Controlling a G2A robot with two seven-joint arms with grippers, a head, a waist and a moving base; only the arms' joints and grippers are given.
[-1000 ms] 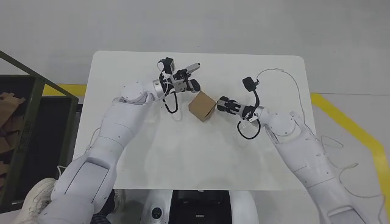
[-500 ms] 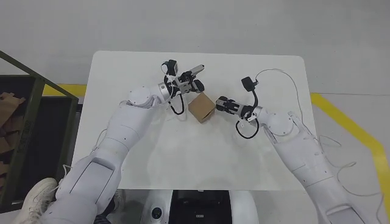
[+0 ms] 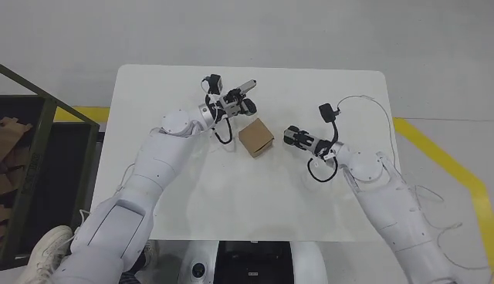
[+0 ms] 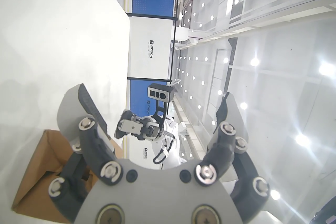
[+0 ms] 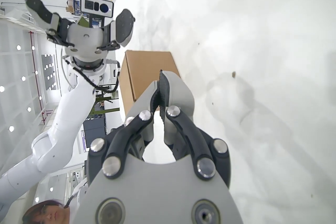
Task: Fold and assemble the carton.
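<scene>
Carton [image 3: 255, 137] rests on table [image 3: 231, 199]

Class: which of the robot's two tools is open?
The left tool, fingers spread wide near the carton; the right tool has its fingers pressed shut.

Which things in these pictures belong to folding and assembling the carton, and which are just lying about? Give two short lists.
Belong to the job:
carton, standing on the table
left gripper, jaws open
right gripper, jaws shut on nothing

Just lying about:
green bin beside the table
cardboard scraps in it
yellow floor line
brown speck on the table
</scene>
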